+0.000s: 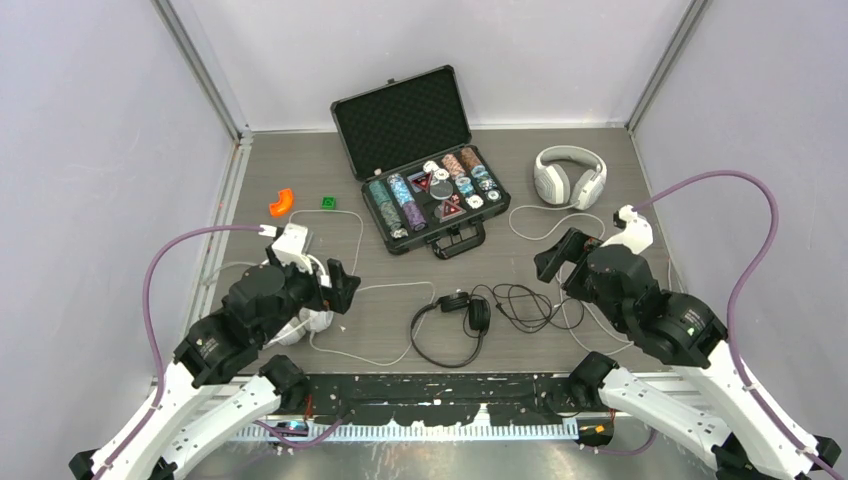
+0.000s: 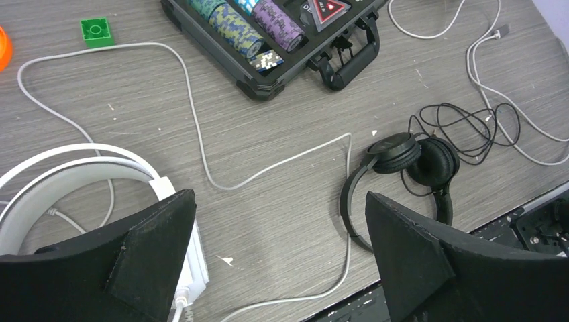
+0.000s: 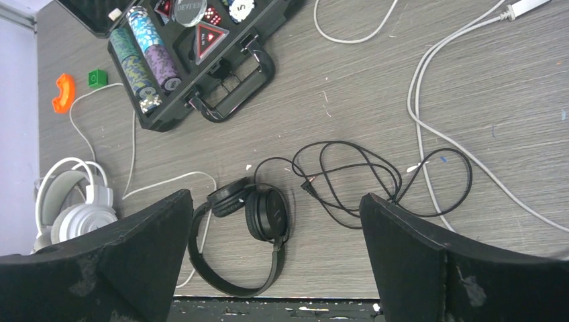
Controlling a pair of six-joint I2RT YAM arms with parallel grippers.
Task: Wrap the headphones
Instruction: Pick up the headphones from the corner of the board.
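Open wide and empty, left gripper [image 2: 276,195] and right gripper [image 3: 275,196] flank the black headphones [image 1: 478,314] by the tabletop's [image 1: 520,160] near edge, apparently readied for wrapping.

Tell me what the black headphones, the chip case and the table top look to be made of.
Black headphones: matte black plastic band, cups with soft-looking padding, likely foam or leatherette.
Chip case: lid lined with dimpled black foam; shell seems hard plastic or metal, unclear.
Table top: grey wood-grain surface, probably laminate, matte.
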